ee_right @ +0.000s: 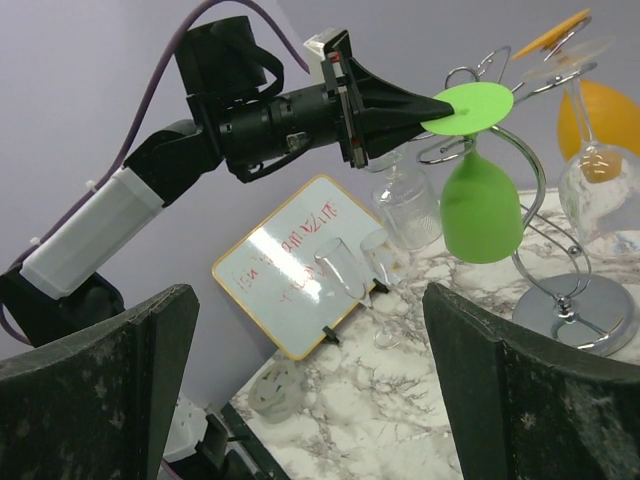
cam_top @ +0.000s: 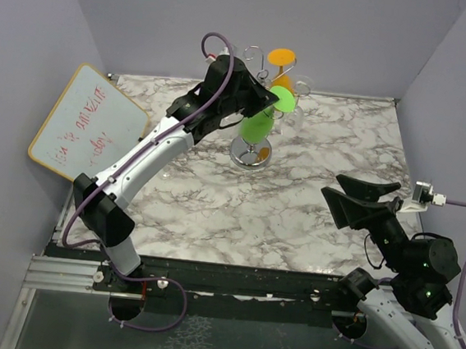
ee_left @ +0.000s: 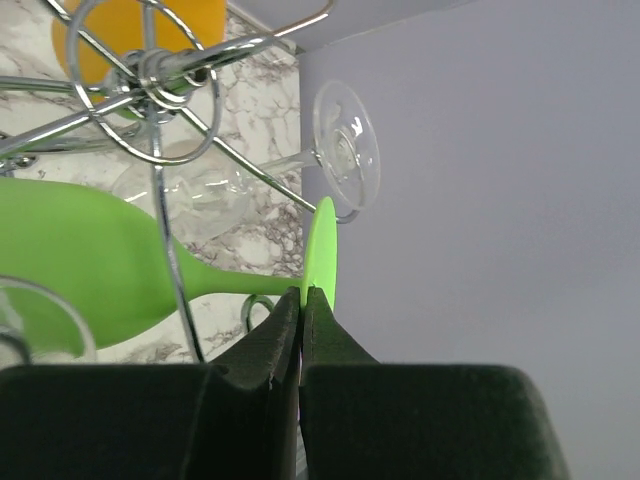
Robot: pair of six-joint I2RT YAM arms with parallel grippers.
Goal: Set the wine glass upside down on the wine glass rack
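The green wine glass (cam_top: 258, 126) hangs upside down at the silver wire rack (cam_top: 252, 150), bowl down and round foot (cam_top: 284, 100) up among the scroll arms. My left gripper (cam_top: 275, 102) is shut on the edge of that green foot; the left wrist view shows the fingertips (ee_left: 285, 312) pinching the thin green disc (ee_left: 322, 250), with the stem running left to the bowl (ee_left: 80, 260). The right wrist view shows the foot (ee_right: 468, 108) above a wire arm and the bowl (ee_right: 482, 208) beneath. My right gripper (cam_top: 361, 195) is open and empty at the near right.
An orange glass (cam_top: 282, 60) and a clear glass (ee_left: 345, 145) also hang on the rack. A whiteboard (cam_top: 85, 123) leans at the left wall. The right wrist view shows clear glasses (ee_right: 345, 270) standing by the whiteboard and a small speckled cup (ee_right: 272, 388).
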